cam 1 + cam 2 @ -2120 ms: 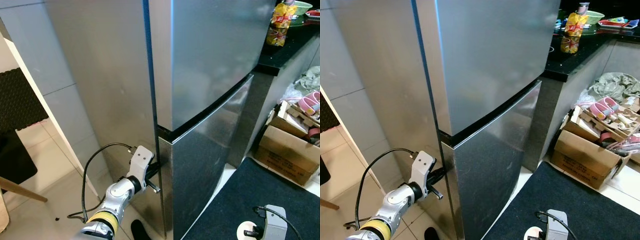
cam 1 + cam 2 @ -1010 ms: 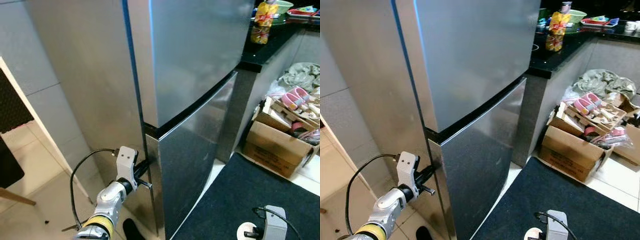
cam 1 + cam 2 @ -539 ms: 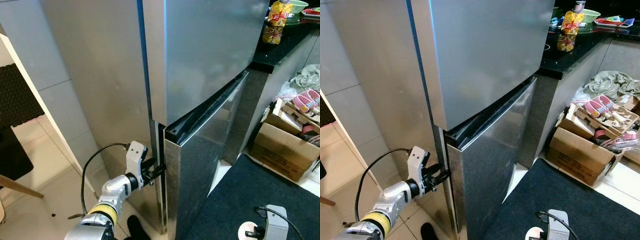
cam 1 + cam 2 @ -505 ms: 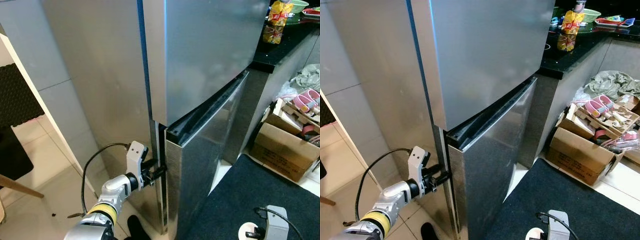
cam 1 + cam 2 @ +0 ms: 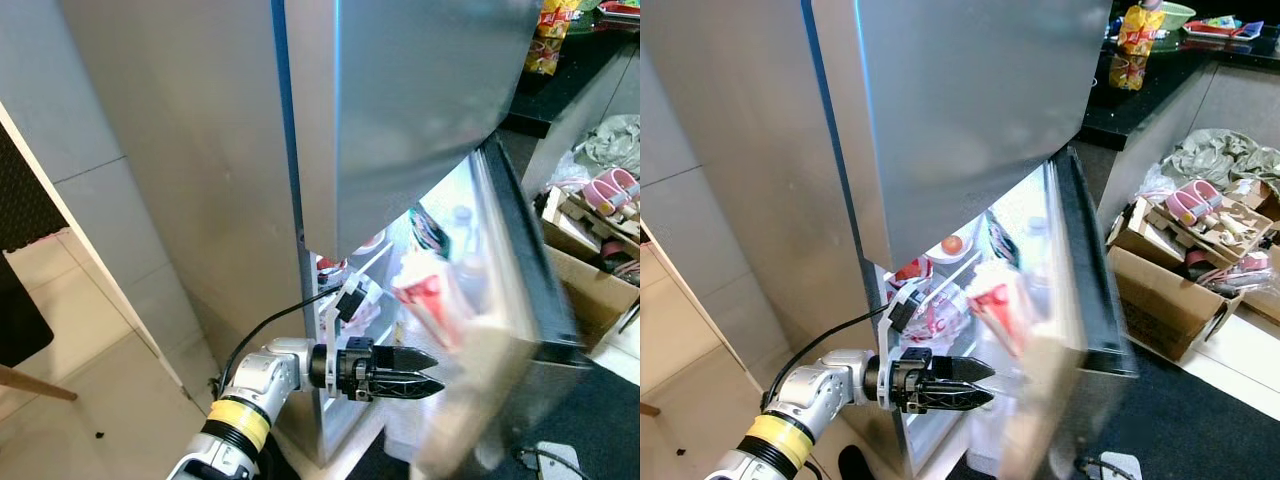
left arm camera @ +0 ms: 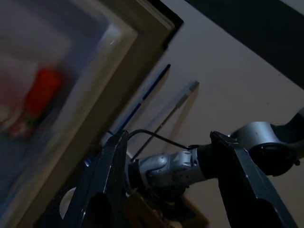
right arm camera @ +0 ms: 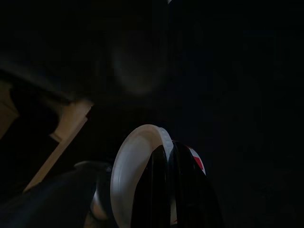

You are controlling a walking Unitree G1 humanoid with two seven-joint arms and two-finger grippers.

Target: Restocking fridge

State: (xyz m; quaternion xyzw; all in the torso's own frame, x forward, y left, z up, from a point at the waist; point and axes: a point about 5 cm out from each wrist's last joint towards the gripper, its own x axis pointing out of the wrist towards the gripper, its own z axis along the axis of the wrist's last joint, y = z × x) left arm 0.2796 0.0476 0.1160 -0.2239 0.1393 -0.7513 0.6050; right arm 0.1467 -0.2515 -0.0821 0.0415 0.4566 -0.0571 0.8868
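Your left pincer sits low in front of the lit fridge opening, fingers spread and holding nothing; the left wrist view confirms the gap between the two black fingers. It points across the opening toward the lower door, which stands swung out to the right and is blurred, so I judge it to be in motion.

Just behind the pincer, at the left edge of the fridge opening, a shelf carries red-and-white packets, with a small orange round thing above them. A red-and-white carton appears in the door's racks, too blurred to read.

The door should be heavy, stiff and smooth: steel offers no grip on its face, so push or hook at its free edge near the top corner, not the flat panel. The loaded racks add weight, so expect it to carry on swinging once moving.

The head views give you the shelves, the door and the counter with a yellow snack bag beyond; the left wrist view instead shows a pale surface and the inside of the open door.

Your right pincer appears in its dark wrist view with its fingers against a white plate-like disc; whether they are parted I cannot tell.
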